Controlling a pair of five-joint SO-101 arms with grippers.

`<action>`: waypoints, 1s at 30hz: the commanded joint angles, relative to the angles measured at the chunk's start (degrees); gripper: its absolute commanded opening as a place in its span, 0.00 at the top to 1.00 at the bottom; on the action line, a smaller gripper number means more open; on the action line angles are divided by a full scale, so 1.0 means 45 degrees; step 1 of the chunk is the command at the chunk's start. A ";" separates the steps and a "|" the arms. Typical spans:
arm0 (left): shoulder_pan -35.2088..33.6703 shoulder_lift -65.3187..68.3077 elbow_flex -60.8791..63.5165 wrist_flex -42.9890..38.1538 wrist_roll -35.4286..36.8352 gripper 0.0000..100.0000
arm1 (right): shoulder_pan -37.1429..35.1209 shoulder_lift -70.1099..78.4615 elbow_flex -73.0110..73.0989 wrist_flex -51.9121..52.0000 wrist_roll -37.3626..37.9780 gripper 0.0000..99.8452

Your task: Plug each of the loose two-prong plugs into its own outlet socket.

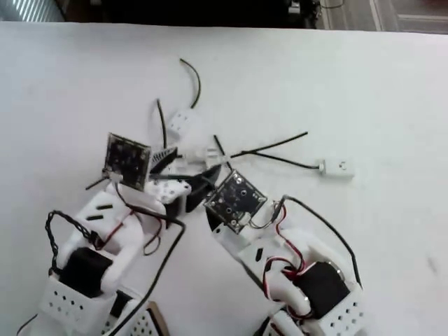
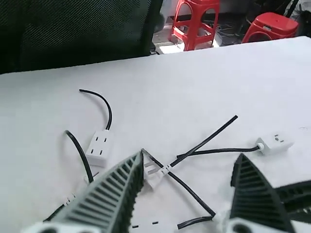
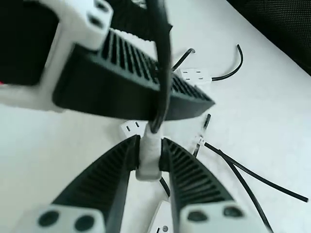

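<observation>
Office: mesh chair (image 2: 73, 29), red stools (image 2: 197, 22)

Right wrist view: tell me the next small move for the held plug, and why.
Probably ease the plug down toward the white socket, which lies on the table just past the fingertips. The right gripper is shut on the plug, the plug is not yet in any socket, and that one looks nearest. The left gripper is open close by, so it might steady the socket.

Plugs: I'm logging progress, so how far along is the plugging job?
Done: nothing visible; the curled-cord socket and straight-cord socket show empty slots. In hand: the right gripper is shut on a white plug. To do: seating it, then any others; the left gripper is open.
</observation>
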 commanded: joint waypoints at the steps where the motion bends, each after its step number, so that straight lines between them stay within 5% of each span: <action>1: 0.0869 -0.0127 -0.0586 0.0410 -0.1309 0.71 | 0.0479 -0.0147 -0.0156 -0.0537 -0.0078 0.98; 11: 0.1182 -0.0107 -0.0391 0.0645 -0.2247 0.71 | 0.0557 -0.0127 0.0000 -0.0459 -0.0078 0.98; 20: -0.3077 -0.0049 -0.0313 0.1035 -0.1543 0.70 | 0.2159 -0.0127 0.0567 -0.0440 -0.0078 0.98; 30: -0.4464 -0.0010 -0.0313 0.2794 -0.6955 0.70 | 0.5167 -0.0127 0.2422 -0.1924 -0.0938 0.98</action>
